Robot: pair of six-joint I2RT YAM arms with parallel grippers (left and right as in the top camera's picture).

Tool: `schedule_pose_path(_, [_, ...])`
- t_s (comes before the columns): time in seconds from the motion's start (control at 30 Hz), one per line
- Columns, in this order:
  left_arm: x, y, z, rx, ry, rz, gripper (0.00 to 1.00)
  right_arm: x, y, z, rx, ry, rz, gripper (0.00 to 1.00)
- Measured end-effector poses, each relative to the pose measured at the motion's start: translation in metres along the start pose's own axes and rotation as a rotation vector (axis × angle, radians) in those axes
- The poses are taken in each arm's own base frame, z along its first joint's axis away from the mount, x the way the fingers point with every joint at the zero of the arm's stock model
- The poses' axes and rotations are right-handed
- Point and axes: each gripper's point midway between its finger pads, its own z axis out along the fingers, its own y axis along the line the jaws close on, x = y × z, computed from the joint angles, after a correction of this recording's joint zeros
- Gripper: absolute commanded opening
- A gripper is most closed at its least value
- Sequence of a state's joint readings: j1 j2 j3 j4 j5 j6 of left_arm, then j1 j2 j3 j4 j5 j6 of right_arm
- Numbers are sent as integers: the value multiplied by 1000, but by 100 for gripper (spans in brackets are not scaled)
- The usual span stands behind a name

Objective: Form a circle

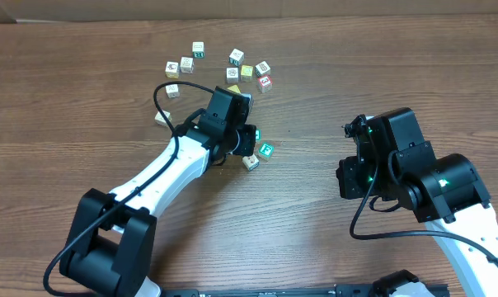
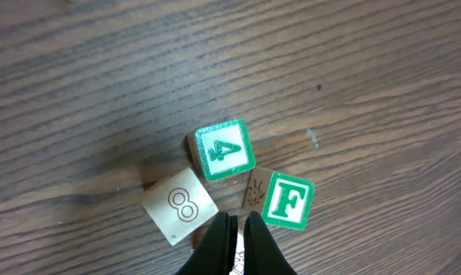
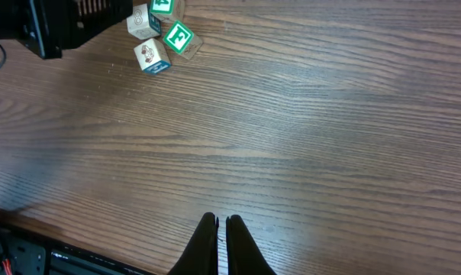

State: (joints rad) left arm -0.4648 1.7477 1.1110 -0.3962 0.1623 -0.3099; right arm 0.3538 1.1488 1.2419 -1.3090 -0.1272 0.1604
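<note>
The circle point(image 1: 262, 151) lies near the middle of the table point(image 1: 84, 124), directly at the tip of the left gripper point(image 2: 234, 228). That gripper is fully closed, finger against finger, with nothing held. In the left wrist view its joined tip points into the cluster: the whitish cube marked 8 point(image 2: 180, 206) lies just to one side, the green F cube point(image 2: 288, 201) just to the other, and the green 4 cube point(image 2: 224, 150) just beyond the tip. Whether the fingers touch any cube cannot be told. The count for the circle, taken from the right wrist view, is four cubes packed close together: two with green top faces and two with whitish ones, the second whitish cube bearing a small picture point(image 3: 152, 56). From overhead the gripper body covers part of the cluster. The right gripper point(image 3: 221, 229) is likewise fully closed and empty, hanging over bare wood well apart from the circle. Loose cubes point(image 1: 247, 72) lie beyond the left gripper, toward the far edge. Nine are plainly countable: four in a left group and five in a right group. Two more are partly hidden beside the left arm point(image 1: 162, 173). There are two arms and two grippers.
</note>
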Motion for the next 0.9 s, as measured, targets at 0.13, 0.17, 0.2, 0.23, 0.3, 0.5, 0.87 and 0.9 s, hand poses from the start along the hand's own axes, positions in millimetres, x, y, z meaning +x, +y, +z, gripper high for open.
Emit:
schedule_pose_path(0.13, [8,3,8,-7,32,-4,4,0,0,0,0,0,-1,4])
schedule_pose_path(0.17, [10,2,10,-8,40,-2,4,0,0,0,0,0,0,4])
schedule_pose_path(0.2, [12,2,12,-8,46,0,4,0,0,0,0,0,0,4])
schedule_pose_path(0.23, [14,0,14,-7,53,4,4,0,0,0,0,0,0,4])
schedule_pose_path(0.3, [17,-2,17,-5,64,14,4,0,0,0,0,0,0,4])
schedule_pose_path(0.5, [19,-2,19,-20,65,22,4,0,0,0,0,0,0,4])
schedule_pose_path(0.87, [17,4,19,-56,52,24,4,0,0,0,0,-1,0,4])
schedule_pose_path(0.9, [17,4,19,-57,52,24,4,0,0,0,0,-1,0,4])
